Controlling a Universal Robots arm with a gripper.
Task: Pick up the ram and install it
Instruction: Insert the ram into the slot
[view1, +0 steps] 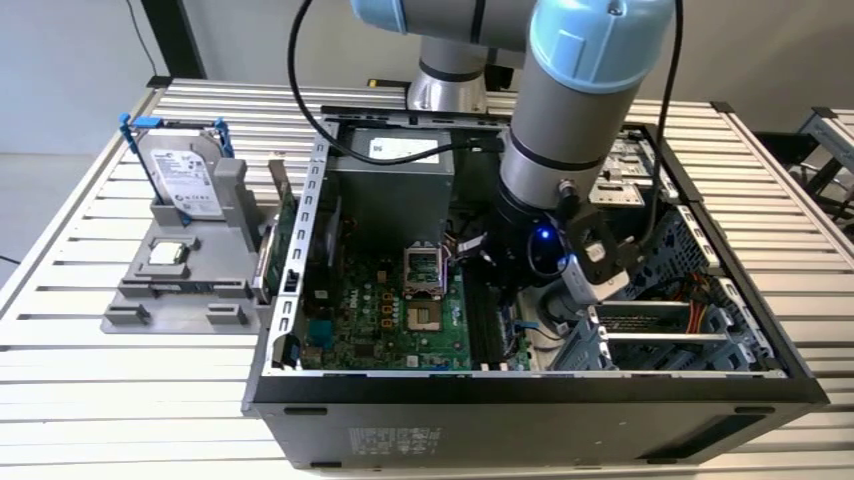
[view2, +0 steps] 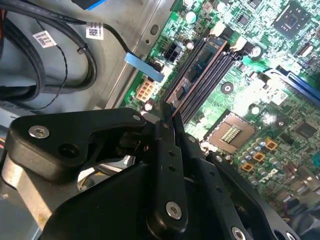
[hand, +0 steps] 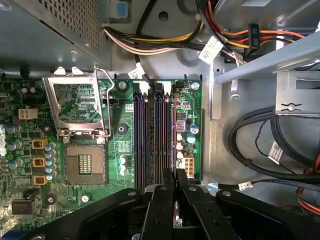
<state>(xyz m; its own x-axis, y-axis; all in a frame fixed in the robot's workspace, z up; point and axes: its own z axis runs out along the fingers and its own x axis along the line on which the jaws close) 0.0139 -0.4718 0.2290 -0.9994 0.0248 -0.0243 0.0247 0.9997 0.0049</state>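
Ram (view2: 202, 62) is lying along one of the long dark slots (hand: 147, 135) on the green board (view1: 387, 320), inside the computer case (view1: 534, 388). I cannot tell which slot it is in, or if it is pushed all the way down.

A big white table (view1: 134, 400) made of metal strips is holding everything up. The black computer case is lying open on it. A big robot arm (view1: 574, 120), grey with pale blue caps, is reaching down into the case. A grey power box (view1: 387, 185) is sitting inside the case, and the green board is lying flat just beside it.

Outside the case, toward the exterior view's left, a grey holder (view1: 174, 300) is resting on the table. A silver hard drive (view1: 184, 180) in a blue frame is standing up in it. A small square silver chip (view1: 167, 253) is lying in it too.

The black gripper (hand: 175, 173) is hanging right over one end of the ram. In both wrist views its fingers (view2: 165, 135) are pressing close together, with just a thin crack between them. I cannot tell if the tips are touching the ram.

Black cables (hand: 250, 145) are curling on the bare metal floor beside the board. An open square socket (hand: 85, 162) is sitting on the board near the slots.
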